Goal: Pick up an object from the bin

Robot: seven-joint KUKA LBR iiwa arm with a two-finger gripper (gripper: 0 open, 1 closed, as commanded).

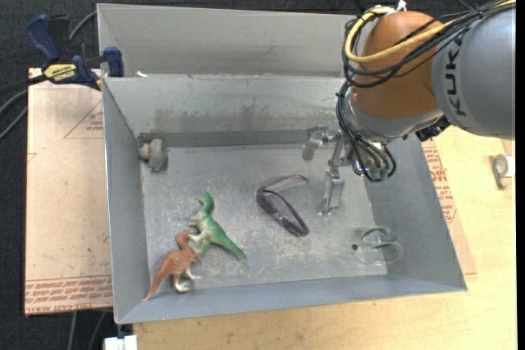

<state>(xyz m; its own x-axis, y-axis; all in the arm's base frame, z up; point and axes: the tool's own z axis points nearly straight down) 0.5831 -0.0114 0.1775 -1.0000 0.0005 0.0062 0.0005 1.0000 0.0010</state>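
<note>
Camera view: centre the tool (329, 191), hanging just right of the dark folded sunglasses (283, 210) in the middle of the bin (246, 168), opening impossible to tell, seemingly empty, over the frame, then lower straight and close across its narrow width.

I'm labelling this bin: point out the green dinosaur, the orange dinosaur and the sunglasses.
green dinosaur (212, 231): camera view, on its body.
orange dinosaur (175, 264): camera view, on its body.
sunglasses (284, 211): camera view, on the dark front.
</note>
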